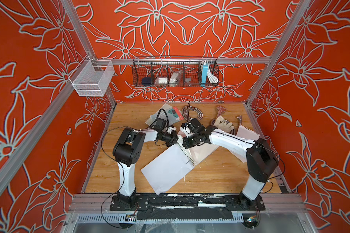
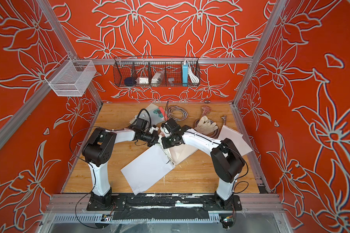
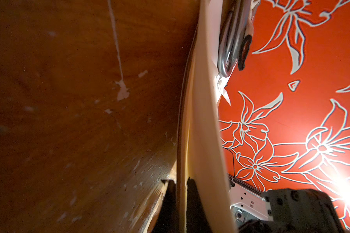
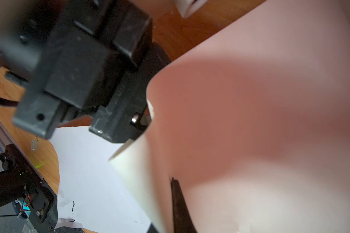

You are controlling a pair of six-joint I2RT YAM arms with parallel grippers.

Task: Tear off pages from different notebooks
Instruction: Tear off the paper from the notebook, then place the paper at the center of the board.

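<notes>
Closest to me, a big white page (image 1: 164, 171) lies flat on the tabletop (image 1: 220, 177), one corner poking past the front edge. Its far edge runs along the spiral of the open notebook (image 1: 187, 155). I cannot tell whether it is torn free or hangs on by the wire.

Just past the spiral, both arms meet over the notebook's other half. There a lifted page (image 4: 251, 121) curls up, pinkish and creased. The right fingers (image 4: 178, 201) are pressed together on it: one dark finger lies against its face and the other is hidden behind. The left fingers (image 3: 190, 195) are also pressed together, pinching a thin cream sheet seen edge-on, low beside the tabletop. From the right wrist view, that seems to be the same page's edge near the binding. I reckon the two grips sit this close so one can steady the paper by the wire while the other pulls. That would keep the rip along the punched holes rather than across the sheet. The tear looks about to start, not done.

Further right, a loose page (image 1: 248, 133) with a punched edge lies flat, partly under the right arm, probably set aside. A fabric glove (image 1: 223, 124) lies just beside it.

At the back, well apart from the work, a grey notebook (image 1: 153, 118) with green and red on its cover lies waiting its turn, I'd guess.
</notes>
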